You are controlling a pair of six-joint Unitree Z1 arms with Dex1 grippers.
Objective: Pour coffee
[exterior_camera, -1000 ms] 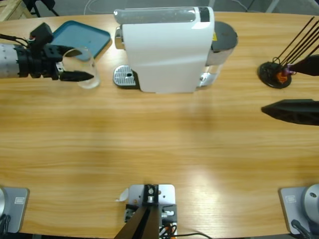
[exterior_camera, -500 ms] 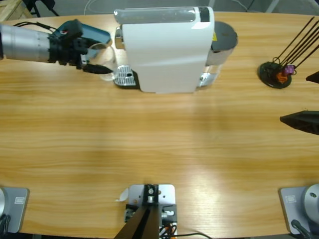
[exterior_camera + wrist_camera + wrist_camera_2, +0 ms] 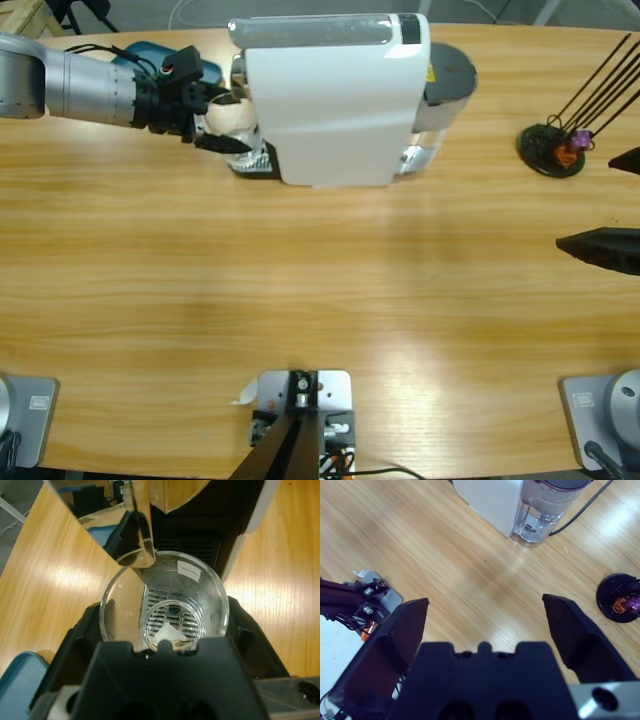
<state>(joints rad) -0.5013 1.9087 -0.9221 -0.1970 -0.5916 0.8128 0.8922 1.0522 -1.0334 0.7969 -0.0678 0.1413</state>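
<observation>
White coffee machine (image 3: 335,100) with grey-lidded clear water tank (image 3: 555,505); silver slotted drip grate (image 3: 167,617) under the left gripper's (image 3: 222,125) clear glass (image 3: 165,602). Teal tray (image 3: 15,687) behind it. Black capsule stand (image 3: 619,597), orange and purple capsules.

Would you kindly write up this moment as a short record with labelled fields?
Left gripper: shut on the glass, holding it over the drip grille under the coffee machine
Glass contents: no liquid visible
Right gripper: open, holding nothing, above bare table
Blue tray: behind the left arm
Capsule holder: table's far right
</observation>
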